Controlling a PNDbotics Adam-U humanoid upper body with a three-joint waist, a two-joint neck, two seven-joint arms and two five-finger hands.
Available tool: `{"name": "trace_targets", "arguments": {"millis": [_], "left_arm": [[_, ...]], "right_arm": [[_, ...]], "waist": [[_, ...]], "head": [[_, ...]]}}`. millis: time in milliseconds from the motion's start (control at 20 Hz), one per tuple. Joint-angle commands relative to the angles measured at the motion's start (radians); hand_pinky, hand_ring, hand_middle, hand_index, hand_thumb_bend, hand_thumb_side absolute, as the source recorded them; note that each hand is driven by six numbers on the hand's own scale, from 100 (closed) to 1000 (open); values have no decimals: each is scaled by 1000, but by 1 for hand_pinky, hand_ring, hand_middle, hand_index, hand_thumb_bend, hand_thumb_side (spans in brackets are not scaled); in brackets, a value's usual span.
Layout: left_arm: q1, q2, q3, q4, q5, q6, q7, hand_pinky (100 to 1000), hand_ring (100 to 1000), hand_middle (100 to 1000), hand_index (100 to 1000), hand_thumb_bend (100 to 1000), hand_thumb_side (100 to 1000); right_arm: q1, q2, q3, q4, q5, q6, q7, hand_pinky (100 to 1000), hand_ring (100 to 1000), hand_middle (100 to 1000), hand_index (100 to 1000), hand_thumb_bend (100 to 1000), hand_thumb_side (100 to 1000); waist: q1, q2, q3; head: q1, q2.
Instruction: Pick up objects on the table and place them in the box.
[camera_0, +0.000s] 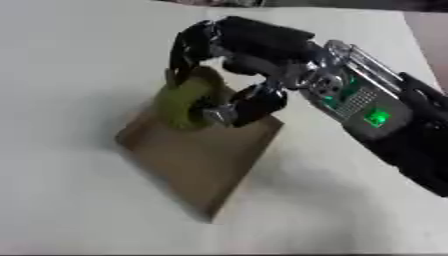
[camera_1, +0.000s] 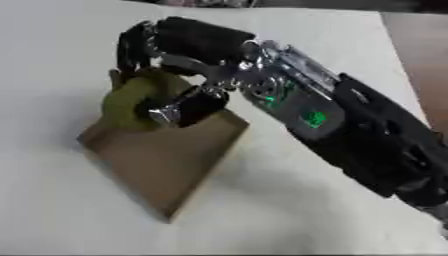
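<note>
Tabletop (camera_0: 70, 200): matt off-white, smooth, no glare. Box (camera_0: 206, 160): plain brown cardboard, dull finish, raw edge at near corner. Right hand (camera_0: 229, 55): glossy black plastic shells, bare silver metal at joints and wrist. Green object (camera_0: 182, 102) in its fingers: matt olive, looks soft, slightly fuzzy

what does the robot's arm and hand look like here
The right hand has glossy black fingers with silver metal at the joints. A silver wrist section shows green lights and a small perforated panel. Behind it, the forearm is bulky matte black.
</note>
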Motion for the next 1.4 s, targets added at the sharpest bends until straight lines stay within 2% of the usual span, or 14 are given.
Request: {"name": "trace_targets", "arguments": {"millis": [50, 350, 550, 650, 700, 750, 800, 850, 900, 950, 1200, 1400], "left_arm": [[-9, 16, 4, -19, 1, 1, -2, 702, 721, 681, 819, 100, 632], [-8, 14, 4, -19, 2, 2, -3, 702, 721, 682, 819, 100, 633], [-8, 12, 5, -19, 2, 2, -3, 702, 721, 682, 819, 100, 633], [-8, 11, 5, -19, 1, 2, -3, 702, 721, 682, 819, 100, 633], [-8, 11, 5, -19, 1, 2, -4, 702, 721, 682, 819, 100, 632], [-8, 11, 6, -19, 2, 2, -4, 702, 721, 682, 819, 100, 632], [-8, 11, 6, -19, 2, 3, -4, 702, 721, 682, 819, 100, 632], [-8, 11, 6, -19, 2, 3, -4, 702, 721, 682, 819, 100, 632], [-8, 11, 5, -19, 2, 3, -4, 702, 721, 682, 819, 100, 632], [-8, 11, 6, -19, 1, 3, -5, 702, 721, 682, 819, 100, 632], [-7, 13, 6, -19, 0, 3, -4, 702, 721, 682, 819, 100, 632], [-6, 15, 6, -19, 0, 3, -4, 703, 721, 682, 819, 100, 632]], "right_arm": [[4, 7, 5, 23, 78, -14, -11, 796, 718, 785, 565, 100, 127], [29, 25, 25, 87, 219, -56, -44, 789, 736, 790, 566, 100, 118], [40, 33, 33, 123, 256, -88, -63, 788, 738, 789, 567, 100, 122], [44, 33, 33, 132, 264, -101, -70, 782, 726, 760, 580, 100, 129], [45, 32, 32, 135, 267, -106, -72, 773, 684, 716, 624, 100, 125], [47, 31, 31, 138, 269, -110, -74, 773, 684, 716, 624, 100, 125], [47, 30, 31, 139, 271, -114, -74, 776, 677, 710, 701, 100, 133], [48, 29, 29, 140, 273, -119, -73, 776, 677, 710, 701, 100, 133], [48, 28, 28, 140, 275, -124, -72, 787, 691, 724, 774, 100, 154], [47, 24, 26, 137, 279, -134, -71, 796, 709, 739, 810, 100, 168], [41, -19, -12, 119, 310, -181, -84, 812, 747, 768, 856, 100, 163], [35, -66, -40, 91, 318, -228, -93, 819, 773, 784, 885, 100, 101]], "waist": [[6, -23, 3], [6, -21, 6], [7, -20, 7], [7, -19, 7], [7, -19, 7], [7, -19, 7], [7, -19, 7], [7, -19, 7], [8, -19, 7], [8, -19, 6], [7, -21, 4], [6, -22, 3]], "head": [[2, 1], [2, 0], [1, 1], [1, 1], [1, 1], [1, 1], [1, 1], [2, 1], [2, 0], [2, -1], [6, -1], [10, 2]]}}
